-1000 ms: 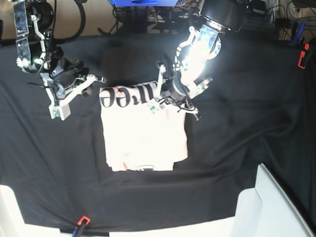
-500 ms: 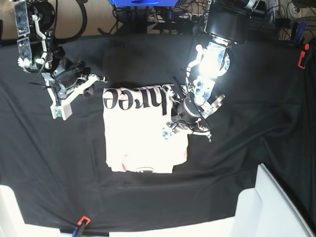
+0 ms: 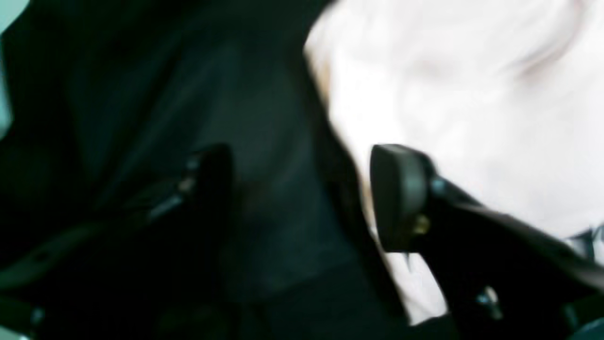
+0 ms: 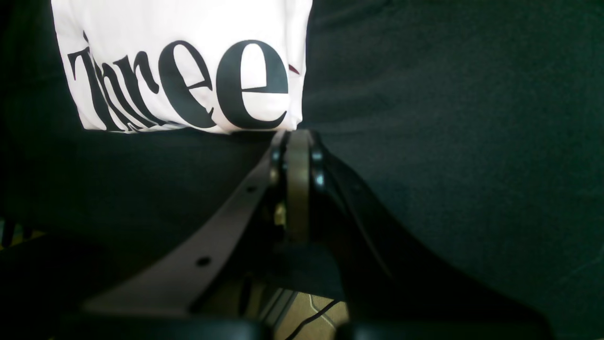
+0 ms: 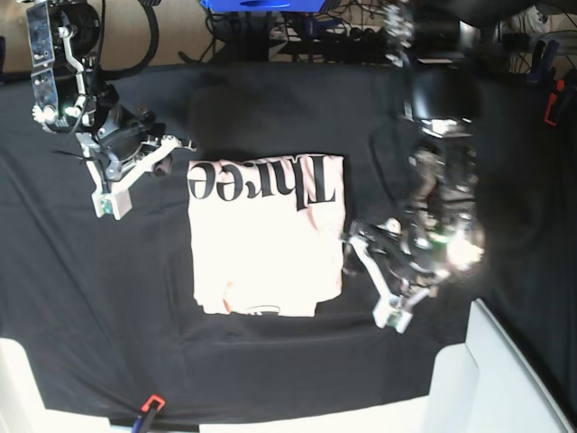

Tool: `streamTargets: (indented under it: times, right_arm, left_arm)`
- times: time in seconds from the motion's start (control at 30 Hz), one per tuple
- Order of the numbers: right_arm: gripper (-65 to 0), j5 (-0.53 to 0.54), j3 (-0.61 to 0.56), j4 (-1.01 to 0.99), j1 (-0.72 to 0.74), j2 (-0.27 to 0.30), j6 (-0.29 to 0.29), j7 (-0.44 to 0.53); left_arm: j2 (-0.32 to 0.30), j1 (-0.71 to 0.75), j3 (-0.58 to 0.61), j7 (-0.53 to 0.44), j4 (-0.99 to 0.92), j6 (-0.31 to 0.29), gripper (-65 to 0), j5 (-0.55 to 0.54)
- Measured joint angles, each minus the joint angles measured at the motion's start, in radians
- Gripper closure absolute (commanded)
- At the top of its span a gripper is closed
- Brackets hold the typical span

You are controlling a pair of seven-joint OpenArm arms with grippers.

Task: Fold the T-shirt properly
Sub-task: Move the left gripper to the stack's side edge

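The left gripper [image 3: 302, 198] is spread wide and holds nothing; one finger [image 3: 401, 193] hangs over the edge of the T-shirt [image 5: 266, 239], the other over the black table cloth [image 5: 108, 307]; the right gripper [image 4: 297, 141] has its jaws pressed together, empty, just beside the shirt's corner. The shirt lies folded in the middle of the cloth; only the base view shows its whole rectangle with "Three" along the far edge. Half a second ago the left gripper was on the shirt's right edge; now it is off it, beside the near right corner.
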Motion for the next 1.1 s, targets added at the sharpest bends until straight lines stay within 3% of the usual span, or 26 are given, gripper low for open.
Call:
streamTargets:
  times: [0.13,0.33,0.47,0.6,0.73,0.93,1.1]
  right_arm:
    - [-1.0,0.0,0.0,0.0,0.0,0.0,0.0,0.001]
    - [-1.0,0.0,0.0,0.0,-0.003,0.0,0.0,0.0]
    - [-1.0,0.0,0.0,0.0,-0.003,0.0,0.0,0.0]
    - [-1.0,0.0,0.0,0.0,-0.014,0.003,0.0,0.0]
    - [-1.0,0.0,0.0,0.0,-0.013,0.003,0.0,0.003]
    - [-1.0,0.0,0.0,0.0,-0.013,0.003,0.0,0.004]
    - [-1.0,0.0,0.0,0.0,-0.014,0.003,0.0,0.004]
  left_arm:
    - [-0.04,-0.023,-0.013,0.019,-0.131,0.005,-49.0,-0.198]
    - [-0.047,-0.076,-0.014,0.0,-0.271,0.003,-49.4,-0.354]
    - [-0.075,-0.075,-0.014,-0.02,-0.28,0.003,-56.4,-0.464]
    - [-0.078,-0.076,-0.016,-0.043,-0.28,0.007,-62.3,-0.434]
    - [-0.075,-0.08,-0.015,-0.116,-0.311,0.007,-62.0,-0.406]
    - [-0.071,-0.141,-0.016,-0.108,-0.494,0.014,-62.0,-0.398]
    - [-0.071,-0.183,-0.016,-0.109,-0.517,0.014,-62.0,-0.399]
